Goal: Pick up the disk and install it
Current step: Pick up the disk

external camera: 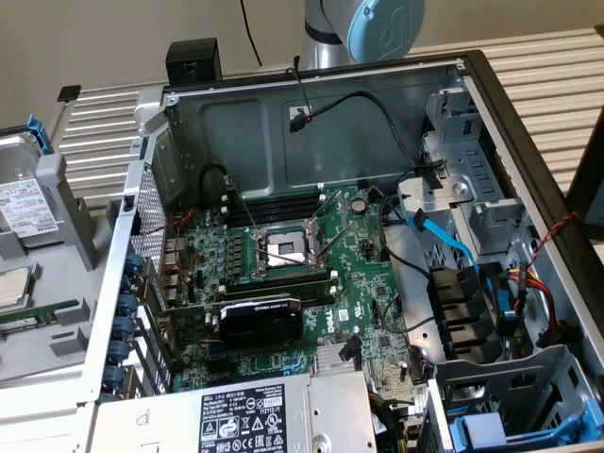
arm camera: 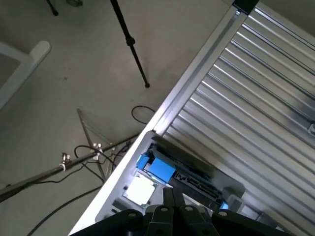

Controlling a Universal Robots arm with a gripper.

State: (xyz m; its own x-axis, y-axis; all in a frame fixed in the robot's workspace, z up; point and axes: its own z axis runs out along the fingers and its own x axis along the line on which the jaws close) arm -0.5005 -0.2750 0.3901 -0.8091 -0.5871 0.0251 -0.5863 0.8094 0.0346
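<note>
So here's the scene, big stuff first: the bare floor (arm camera: 74, 98) sits off to one side of the pincer, with a black tripod leg (arm camera: 129, 42) and some loose cables on it, and the ribbed metal table (arm camera: 256, 98) spreads out on the pincer's other side and ahead of it. The PC case (external camera: 311, 94) lies open on that table with the arm (external camera: 363, 28) rising behind its back wall. Inside the case you can see the motherboard (external camera: 368, 311), and the silver power supply (external camera: 321, 415) with its black label. Then there's the grey holder (arm camera: 231, 189) parked right at the table's edge, straight out in front of the pincer. The disk (arm camera: 160, 171) is still sitting in that holder, blue carrier and all, just past the fingertips. I honestly can't tell how much of a gap there is between them. The pincer (arm camera: 173, 196) itself has its dark fingers pressed fully together with nothing between them, so it isn't gripping the disk or anything else.
</note>
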